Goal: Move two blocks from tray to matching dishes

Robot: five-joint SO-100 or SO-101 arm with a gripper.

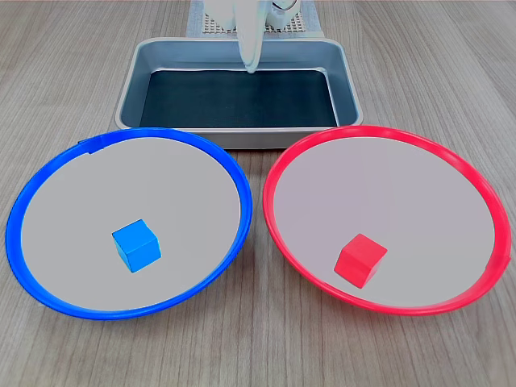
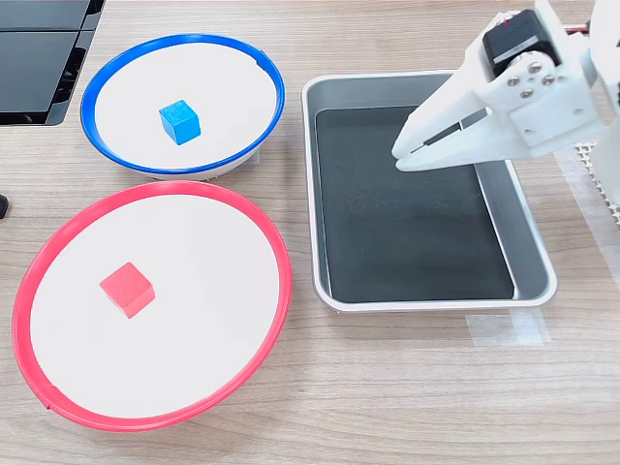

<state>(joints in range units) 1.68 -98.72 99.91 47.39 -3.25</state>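
A blue block (image 1: 135, 245) (image 2: 179, 122) rests in the blue-rimmed dish (image 1: 48, 189) (image 2: 184, 44). A red block (image 1: 360, 260) (image 2: 127, 289) lies in the red-rimmed dish (image 1: 451, 161) (image 2: 145, 194). The grey tray (image 1: 133, 76) (image 2: 325, 92) shows only its bare black floor in both exterior views. My white gripper (image 1: 251, 64) (image 2: 399, 155) hangs above the tray, jaws shut with nothing between them.
The arm's white base stands on a perforated mat (image 1: 211, 24) behind the tray. A dark device (image 2: 39, 58) lies at the second exterior view's upper left. Tape (image 2: 509, 329) marks the wood table beside the tray.
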